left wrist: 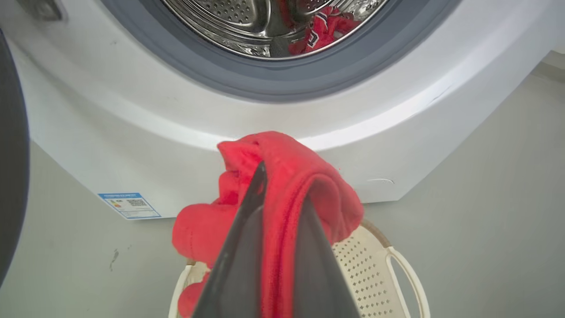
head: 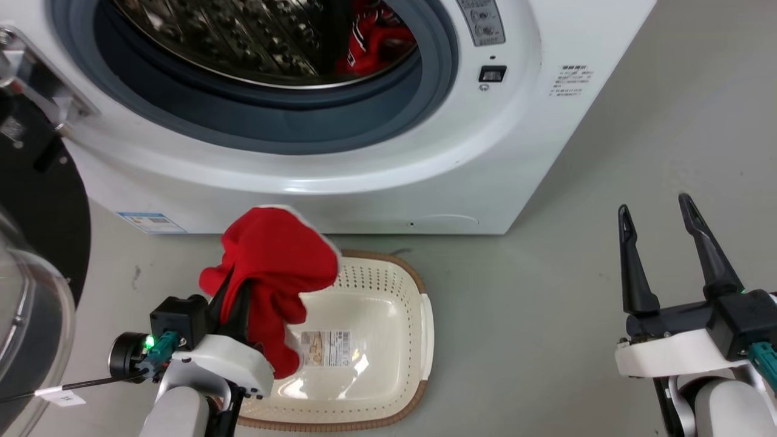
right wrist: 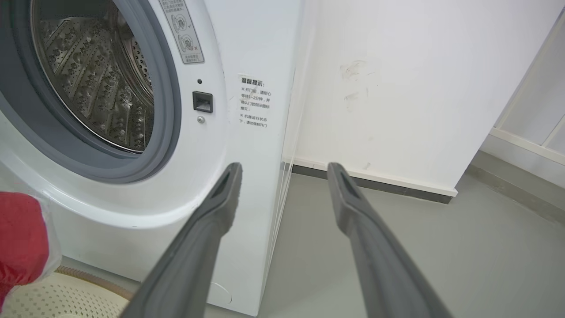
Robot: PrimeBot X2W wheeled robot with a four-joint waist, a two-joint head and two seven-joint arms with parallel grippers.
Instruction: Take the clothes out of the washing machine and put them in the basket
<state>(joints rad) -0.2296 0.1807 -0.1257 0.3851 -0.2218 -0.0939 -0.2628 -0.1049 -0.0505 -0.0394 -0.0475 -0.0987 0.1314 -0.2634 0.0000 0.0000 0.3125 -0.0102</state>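
Two red garments show in the head view. One, the plain red garment (head: pixel 273 261) with a white edge, is draped over the left gripper (head: pixel 240 294), which is clamped on it. The cloth bunches above the fingertips and hangs down past the wrist, over the near-left part of the basket (head: pixel 425 315). Whether its lowest fold touches the basket's bottom I cannot tell. The other, the jersey (head: pixel 376 39), lies inside the drum (head: pixel 243 42) of the washing machine (head: pixel 364 182), at the right of the opening and well apart from both grippers. One basket stands on the grey floor (head: pixel 546 291) just in front of the machine, with one label (head: pixel 326 347) on its bottom. The door (head: pixel 36 255) stands open at the left. The right gripper (head: pixel 654 204) hovers over the floor at the right, its two fingers spread apart and holding nothing.

In the left wrist view, the plain red garment runs up between the two dark fingers (left wrist: pixel 238 256) and folds over their tips. Below it are the basket's perforated wall and one handle (left wrist: pixel 410 274). The jersey sits in the drum above. One blue sticker (left wrist: pixel 130 205) marks the machine's lower front.

In the right wrist view, the two fingers stand apart, pointing at the machine's right front corner and a white wall (right wrist: pixel 388 88). An edge of the plain red garment shows at the far left, above the basket's rim.
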